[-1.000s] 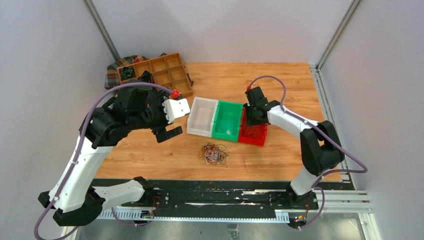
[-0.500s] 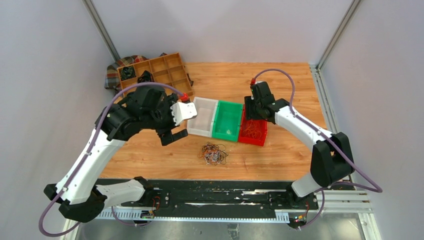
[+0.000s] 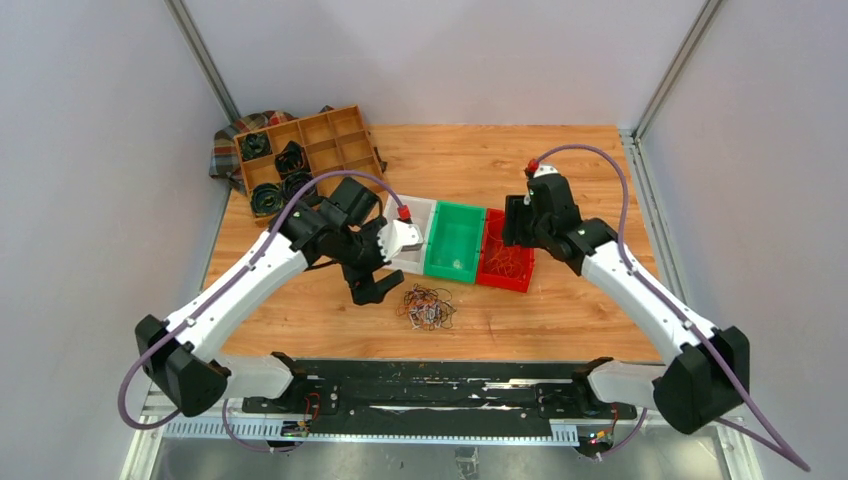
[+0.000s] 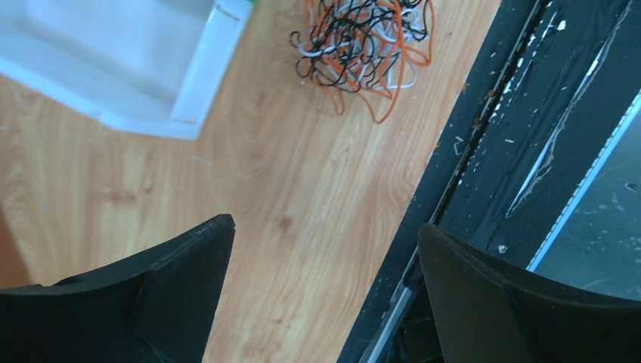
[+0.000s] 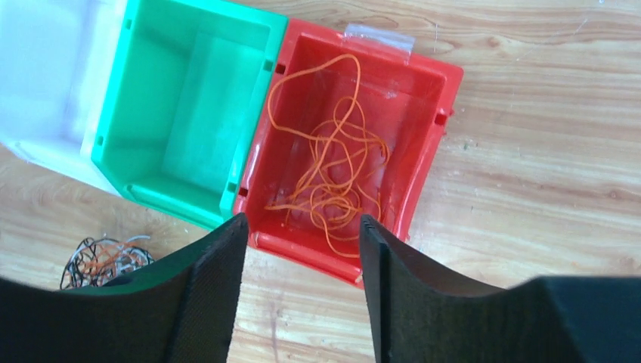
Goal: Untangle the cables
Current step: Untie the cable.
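some orange cables lay loose in the red bin, so a part seemed done. the tangle waited left of that bin. left gripper was wide open, empty; right gripper, above the bin, was parted, empty.

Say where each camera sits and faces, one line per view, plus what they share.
Top external: above, behind the bases, looking down on the table; left arm, right arm show.
Left wrist: looks down past the open left tool at the cable tangle, white bin.
Right wrist: looks down past the right tool into the red bin, orange cables.
Shared: cable tangle, all three.
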{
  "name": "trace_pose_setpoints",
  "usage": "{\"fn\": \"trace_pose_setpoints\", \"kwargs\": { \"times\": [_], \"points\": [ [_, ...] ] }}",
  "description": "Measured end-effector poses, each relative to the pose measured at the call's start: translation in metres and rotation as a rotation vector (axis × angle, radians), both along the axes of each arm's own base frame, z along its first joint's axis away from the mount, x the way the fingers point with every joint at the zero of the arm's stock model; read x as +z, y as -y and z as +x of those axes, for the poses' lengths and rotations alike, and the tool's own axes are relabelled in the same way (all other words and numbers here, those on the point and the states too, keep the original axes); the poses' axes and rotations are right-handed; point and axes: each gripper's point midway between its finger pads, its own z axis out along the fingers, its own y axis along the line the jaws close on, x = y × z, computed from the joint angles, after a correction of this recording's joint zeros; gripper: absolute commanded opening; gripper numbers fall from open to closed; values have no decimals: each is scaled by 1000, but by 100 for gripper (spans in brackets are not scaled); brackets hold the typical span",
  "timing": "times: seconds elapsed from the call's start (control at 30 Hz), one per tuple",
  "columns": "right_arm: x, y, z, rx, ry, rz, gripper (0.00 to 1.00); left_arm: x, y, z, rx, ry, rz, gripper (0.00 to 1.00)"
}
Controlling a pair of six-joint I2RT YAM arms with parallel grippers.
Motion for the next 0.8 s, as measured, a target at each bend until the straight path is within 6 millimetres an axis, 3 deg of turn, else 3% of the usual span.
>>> {"fn": "trace_pose_setpoints", "kwargs": {
  "times": [0.2,0.4,0.57,0.8],
  "points": [
    [1,8,-29,-6,3,52,62,-40,19,-5,-6,-125,-34,86],
    [-5,-1,-53,27,1,81,58,-73,34,-10,-9,-206,-49,77],
    [-14,-9,-65,55,-10,90,54,-83,45,-8,5,-233,-89,68],
    [-14,-22,-71,82,1,103,44,-86,56,-1,29,-218,-141,42]
  ]
}}
